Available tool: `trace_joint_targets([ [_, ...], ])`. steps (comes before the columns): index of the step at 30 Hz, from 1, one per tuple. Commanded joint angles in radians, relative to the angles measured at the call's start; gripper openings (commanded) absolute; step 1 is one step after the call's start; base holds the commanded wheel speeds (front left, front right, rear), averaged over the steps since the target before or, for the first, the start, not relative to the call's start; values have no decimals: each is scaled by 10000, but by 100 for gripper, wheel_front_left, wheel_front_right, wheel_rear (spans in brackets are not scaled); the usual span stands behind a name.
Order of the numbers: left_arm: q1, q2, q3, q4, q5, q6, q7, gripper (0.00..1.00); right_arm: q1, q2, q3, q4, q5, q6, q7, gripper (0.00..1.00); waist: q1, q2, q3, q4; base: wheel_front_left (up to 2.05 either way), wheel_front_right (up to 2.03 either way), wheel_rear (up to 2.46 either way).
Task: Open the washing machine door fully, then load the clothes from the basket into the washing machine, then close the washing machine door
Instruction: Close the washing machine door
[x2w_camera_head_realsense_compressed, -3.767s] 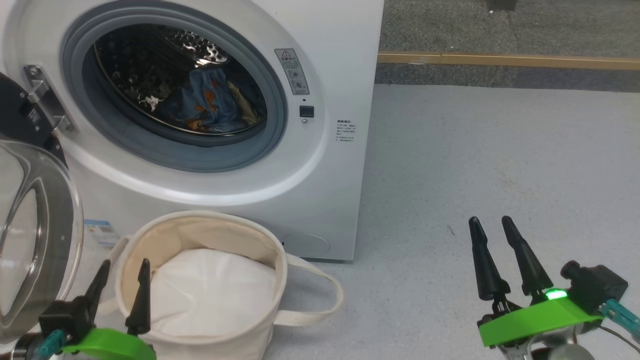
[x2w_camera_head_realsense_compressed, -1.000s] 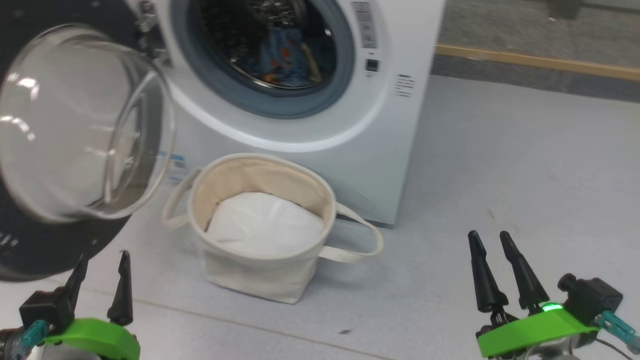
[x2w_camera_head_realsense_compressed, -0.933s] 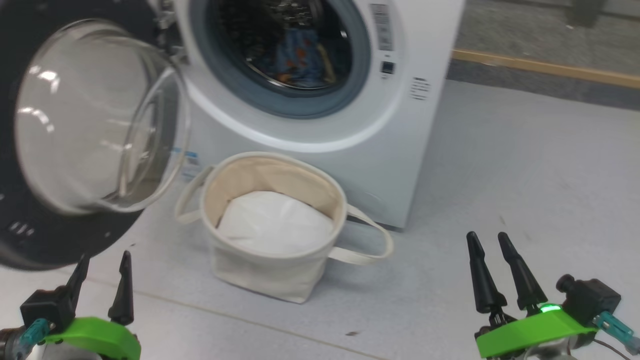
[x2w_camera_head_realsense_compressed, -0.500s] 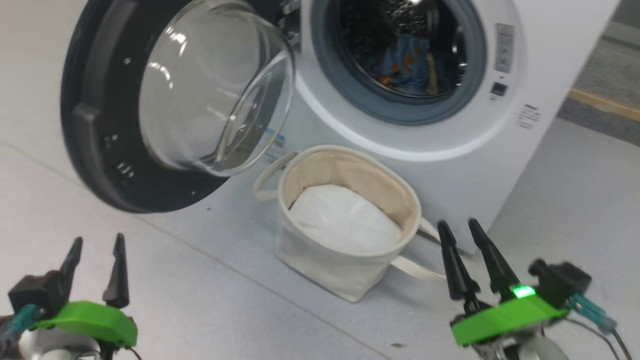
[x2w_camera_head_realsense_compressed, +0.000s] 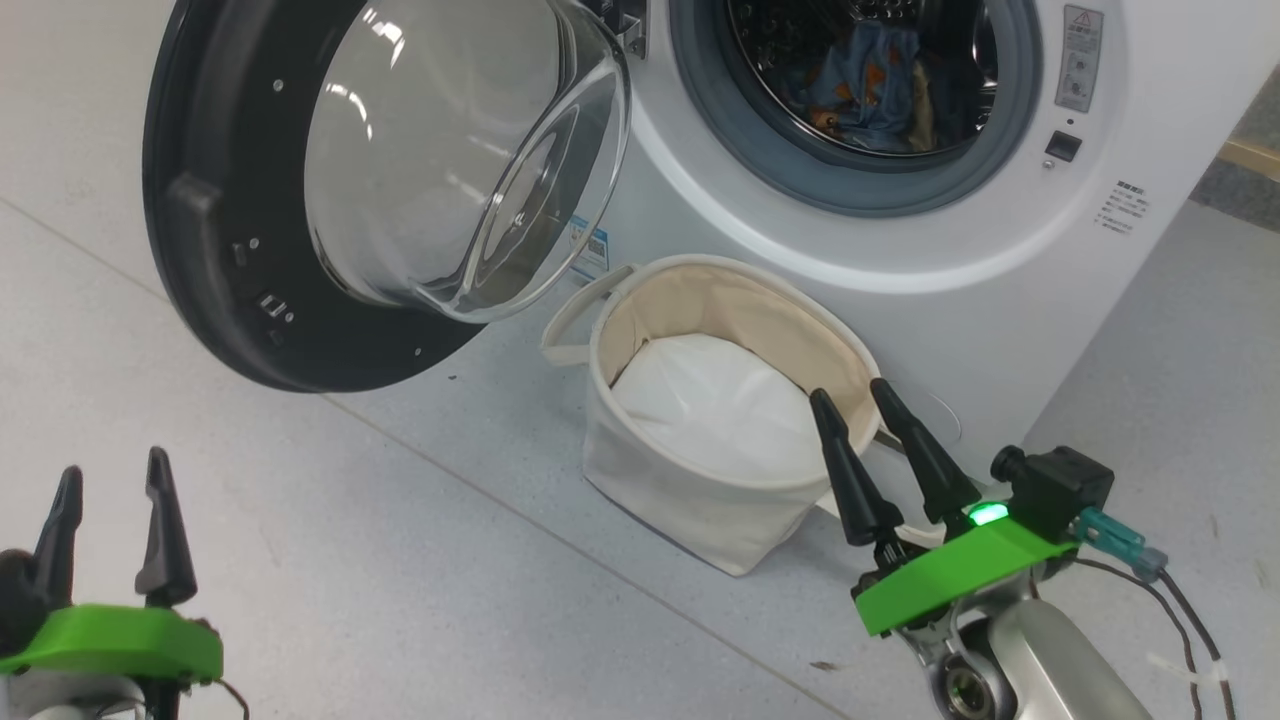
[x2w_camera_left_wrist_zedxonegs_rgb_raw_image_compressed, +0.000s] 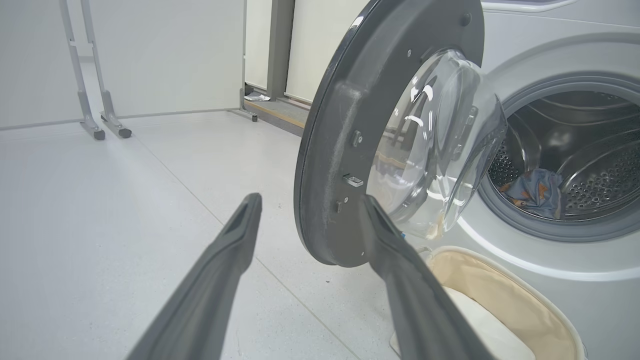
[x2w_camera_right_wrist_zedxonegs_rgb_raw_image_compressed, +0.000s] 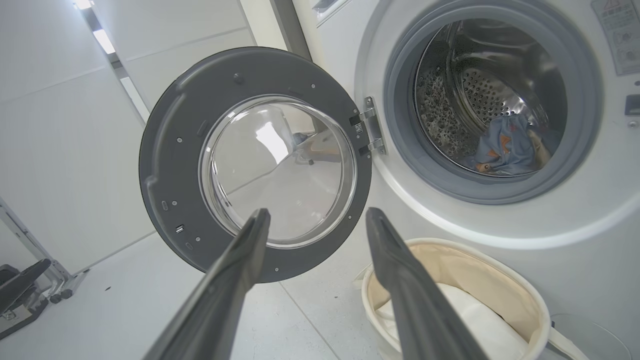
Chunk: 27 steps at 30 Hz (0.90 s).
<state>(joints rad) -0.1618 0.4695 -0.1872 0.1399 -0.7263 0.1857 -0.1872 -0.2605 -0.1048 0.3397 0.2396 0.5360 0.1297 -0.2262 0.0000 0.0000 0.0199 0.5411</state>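
The clothes (x2w_camera_head_realsense_compressed: 865, 75) lie inside the washing machine (x2w_camera_head_realsense_compressed: 900, 300); the basket (x2w_camera_head_realsense_compressed: 680, 490) holds what looks like white padding (x2w_camera_head_realsense_compressed: 720, 410). Left gripper (x2w_camera_head_realsense_compressed: 113, 462) and right gripper (x2w_camera_head_realsense_compressed: 850, 388): jaws released, empty.

The round, black-rimmed washing machine door (x2w_camera_head_realsense_compressed: 200, 250) with its clear glass bowl stands swung open left of the white front-loading washing machine (x2w_camera_head_realsense_compressed: 900, 260) — light blue printed clothes (x2w_camera_head_realsense_compressed: 870, 85) lie in its steel drum (x2w_camera_head_realsense_compressed: 790, 30). The cream canvas basket (x2w_camera_head_realsense_compressed: 680, 490) sits on the grey floor (x2w_camera_head_realsense_compressed: 400, 560), holding white padding (x2w_camera_head_realsense_compressed: 720, 410). Low in view, the left hand (x2w_camera_head_realsense_compressed: 113, 462) and the right hand (x2w_camera_head_realsense_compressed: 850, 388) — both spread, empty.
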Motion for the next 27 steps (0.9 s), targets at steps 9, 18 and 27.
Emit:
trace_joint_targets([
  [9,-412,139,1867,-61,-2410,-823,407,0,-466,-87,251,67,195,10,-223,100,0,0,-4,-60,0,0,0],
  [18,-2072,607,3509,1838,-6092,-1842,2913,0,-216,-187,7,-45,74,10,-247,100,0,0,-103,-236,0,0,0],
  [27,-4630,2011,3505,4927,-8237,-1788,7088,0,199,-295,-504,-633,-316,10,119,100,0,0,-28,-455,0,0,0],
])
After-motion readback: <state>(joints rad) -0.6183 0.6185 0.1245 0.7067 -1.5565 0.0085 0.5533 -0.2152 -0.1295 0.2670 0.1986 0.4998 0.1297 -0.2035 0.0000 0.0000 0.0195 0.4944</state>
